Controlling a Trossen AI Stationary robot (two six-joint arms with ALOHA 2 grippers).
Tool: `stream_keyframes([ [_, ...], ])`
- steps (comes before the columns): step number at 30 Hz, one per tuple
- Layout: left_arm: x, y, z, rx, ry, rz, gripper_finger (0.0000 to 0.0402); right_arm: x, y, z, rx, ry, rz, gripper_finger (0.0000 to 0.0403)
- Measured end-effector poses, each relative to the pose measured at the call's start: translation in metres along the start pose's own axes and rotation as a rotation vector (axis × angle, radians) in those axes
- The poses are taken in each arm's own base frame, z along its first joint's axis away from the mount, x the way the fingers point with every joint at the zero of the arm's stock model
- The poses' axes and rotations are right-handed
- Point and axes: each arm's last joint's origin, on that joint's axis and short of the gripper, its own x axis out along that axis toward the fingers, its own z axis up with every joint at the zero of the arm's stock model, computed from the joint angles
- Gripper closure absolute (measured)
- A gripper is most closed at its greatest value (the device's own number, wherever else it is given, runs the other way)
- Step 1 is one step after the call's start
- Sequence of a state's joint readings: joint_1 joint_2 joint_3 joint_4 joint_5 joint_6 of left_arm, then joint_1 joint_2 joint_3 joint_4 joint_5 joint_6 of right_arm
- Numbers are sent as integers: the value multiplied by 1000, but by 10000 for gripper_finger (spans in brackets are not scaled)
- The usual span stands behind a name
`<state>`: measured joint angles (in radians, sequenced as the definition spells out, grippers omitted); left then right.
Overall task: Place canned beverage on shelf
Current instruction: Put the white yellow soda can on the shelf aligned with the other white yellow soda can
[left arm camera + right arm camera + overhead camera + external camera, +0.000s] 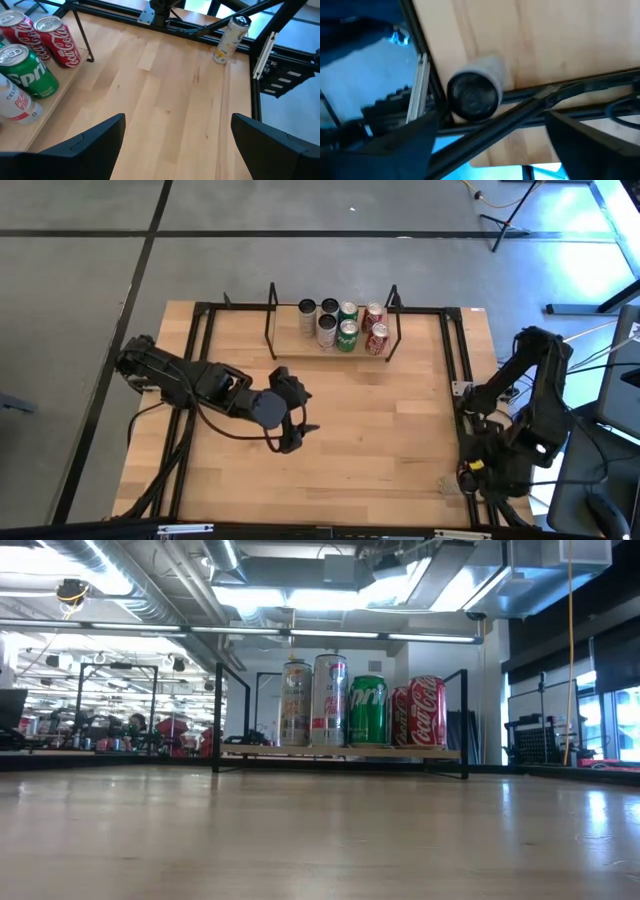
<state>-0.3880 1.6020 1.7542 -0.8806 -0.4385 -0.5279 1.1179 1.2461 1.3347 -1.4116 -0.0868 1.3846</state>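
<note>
Spread wide and empty, my right gripper (pixel 485 142) faces one pale can (pixel 476 90) at the table's corner. My left gripper (pixel 177 145) hovers open, holding nothing. Seven cans (pixel 346 335) stand on the shelf (pixel 290 348); this one remains.

Light wooden tabletop (pixel 330 420), smooth, faintly glossy, across the frame's middle; shelf (pixel 335 352) at upper centre, pale wood board with thin black metal frames; glossy metal cans (pixel 365 712) on it.

Bright ceiling strips (pixel 300 595) glare upper centre, low view; right wrist pic blurry, blue cast at edges.
</note>
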Motion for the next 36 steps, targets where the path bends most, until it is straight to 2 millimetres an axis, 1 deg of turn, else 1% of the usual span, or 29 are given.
stream_keyframes([
  [2, 0, 0, 0, -10, -2, 3, 52, 8, 3, -4, -22, 14, 25, 19],
  [4, 0, 0, 0, -13, -4, 5, 52, 15, 7, -6, -39, 12, 54, 10],
  [7, 0, 0, 0, -13, -3, 6, 52, 25, 12, -7, -54, 10, 87, 27],
  [10, 0, 0, 0, -13, -3, 5, 52, 35, 15, -5, -76, 12, 70, 45],
  [13, 0, 0, 0, -12, -4, 8, 52, 44, 18, -4, -99, 17, 38, 56],
  [25, 0, 0, 0, -11, -6, 12, 52, 75, 29, 0, -120, 33, -131, 58],
  [29, 0, 0, 0, -3, -6, 12, 52, 84, 31, 1, -128, 68, -185, 59],
  [32, 0, 0, 0, 26, -6, 13, 52, 89, 32, 1, -160, 81, -205, 77],
  [34, 0, 0, 0, 40, -6, 13, 52, 92, 33, 2, -187, 88, -216, 105],
  [36, 0, 0, 0, 43, -4, 13, 52, 92, 33, 2, -214, 91, -218, 145],
])
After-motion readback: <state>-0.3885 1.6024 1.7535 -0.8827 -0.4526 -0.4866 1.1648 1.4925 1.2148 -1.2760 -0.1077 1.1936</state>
